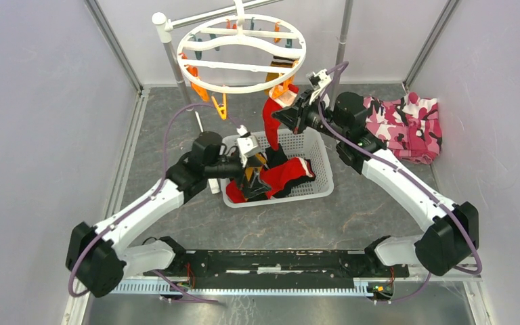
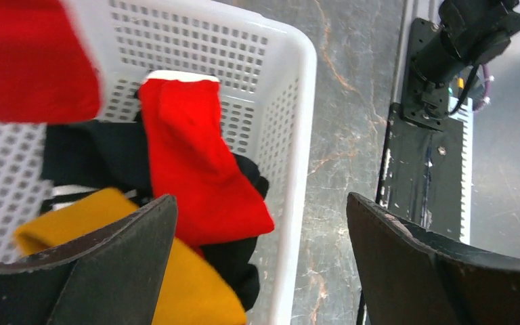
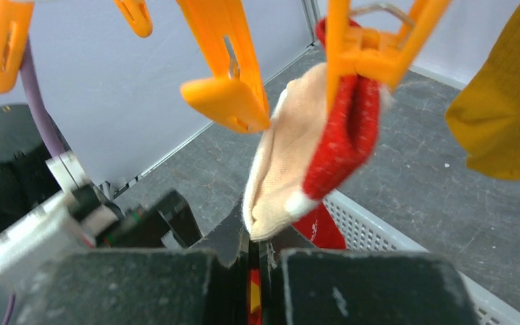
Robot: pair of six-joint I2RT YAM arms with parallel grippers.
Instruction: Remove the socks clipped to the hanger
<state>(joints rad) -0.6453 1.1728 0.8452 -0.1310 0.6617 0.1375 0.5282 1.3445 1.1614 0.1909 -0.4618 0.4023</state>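
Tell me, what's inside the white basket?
A red sock, a mustard-yellow sock and a black sock lie piled in the basket. Anything beneath the pile, and the basket floor there, is covered.

The hanger [image 1: 240, 66] is smooth white plastic with a faint gloss. Its clips [image 3: 227, 88] are hard orange or dark teal plastic, smooth and slightly shiny. The red sock [image 3: 342, 145] is fuzzy knitted cloth with a cream, looped inner face, and the mustard sock [image 3: 508, 115] is a matt ribbed knit. The basket [image 2: 291, 101] is white perforated plastic with a soft sheen. The table [image 2: 352, 101] looks like dark grey veined stone, fairly matt. The left gripper [image 2: 261, 203] has fingers [image 2: 108, 264] of matt black plastic, scuffed pale along the edges.
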